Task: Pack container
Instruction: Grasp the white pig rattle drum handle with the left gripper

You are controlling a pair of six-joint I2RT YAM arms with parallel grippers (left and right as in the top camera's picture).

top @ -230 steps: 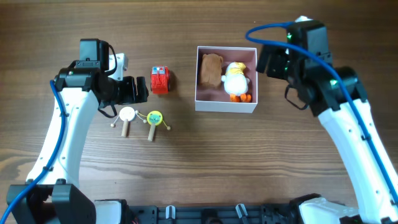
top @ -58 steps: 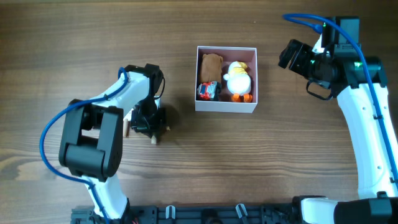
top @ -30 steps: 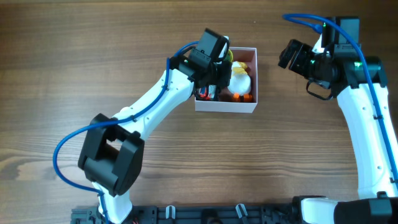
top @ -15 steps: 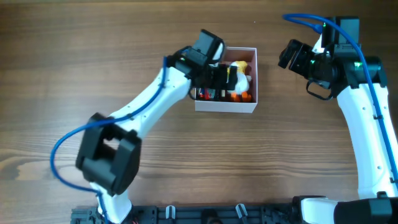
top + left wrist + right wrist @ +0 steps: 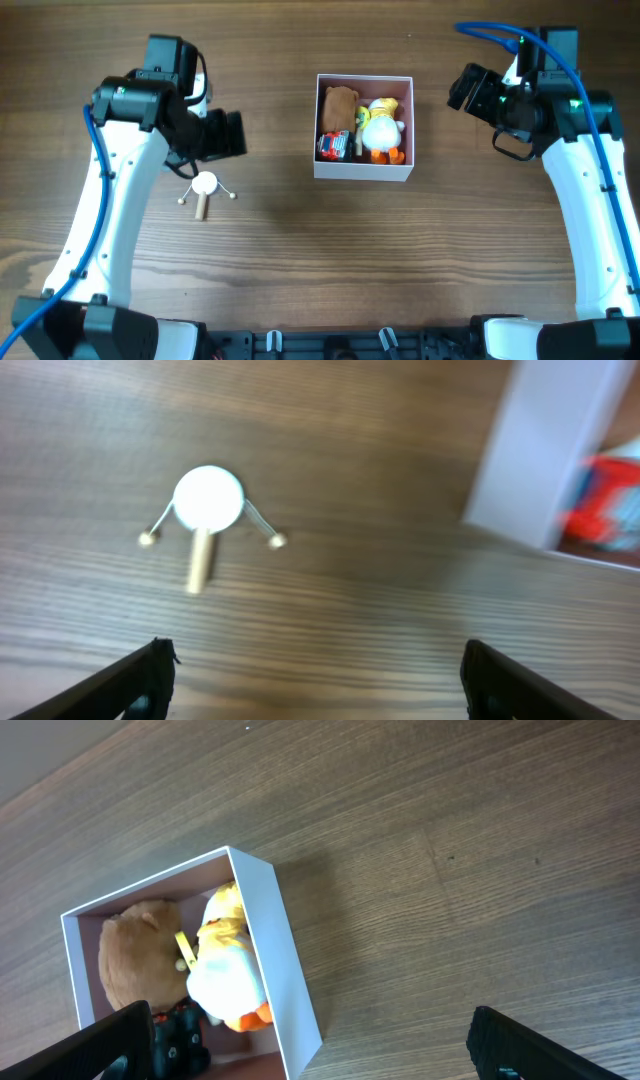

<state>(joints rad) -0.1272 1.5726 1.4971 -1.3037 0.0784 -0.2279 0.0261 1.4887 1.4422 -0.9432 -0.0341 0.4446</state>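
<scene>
Container mid-way along the counter: holds a brown plush, a duck and a red toy. Leaves one white drum toy out, well apart to the left. Left end effector high above it, spread wide, empty; right end effector near the container, likewise spread. Probably the last fetch: calls for descending and pinching the drum's handle.

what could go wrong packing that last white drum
The white drum has a thin handle and two beads on strings, so the open left gripper may grip it off-centre, or a bead could snag the container wall. The container already looks crowded with the brown plush, duck and red toy, so the drum might end up lying over the rim.
</scene>
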